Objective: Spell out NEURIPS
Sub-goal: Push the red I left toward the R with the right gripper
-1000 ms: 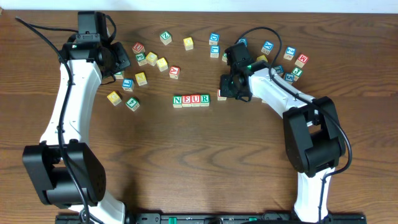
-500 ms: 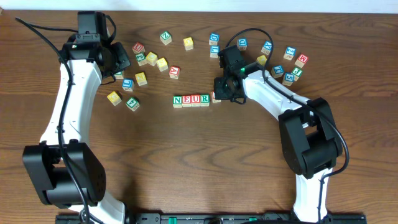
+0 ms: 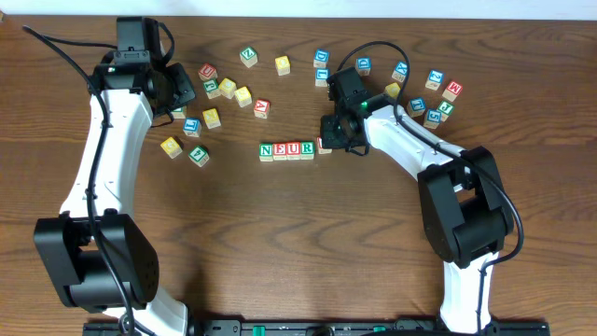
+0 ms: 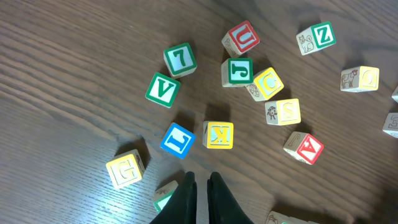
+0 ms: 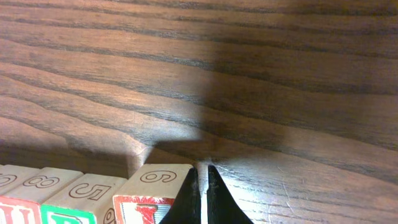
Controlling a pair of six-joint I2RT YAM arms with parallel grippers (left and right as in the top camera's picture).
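Lined up in one straight row, upright, sides touching, reading left to right from above: N cube (image 3: 267, 150), E cube (image 3: 281, 150), U cube (image 3: 294, 149), R cube (image 3: 307, 148). Small, wooden, pale-edged, lettered inside green or red frames. Just beside the R cube, set a shade higher: fifth cube (image 3: 323, 145), half hidden, unreadable from above; up close, numbered 6 on one face, red-framed on the next

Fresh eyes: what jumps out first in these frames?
The row of cubes reading NEUR sits mid-frame in the overhead view, neat against the loose cubes scattered above it. The right gripper is shut, its tips down on the wood right beside the row's end cube. The left gripper, also shut, hovers over the left-hand scatter.
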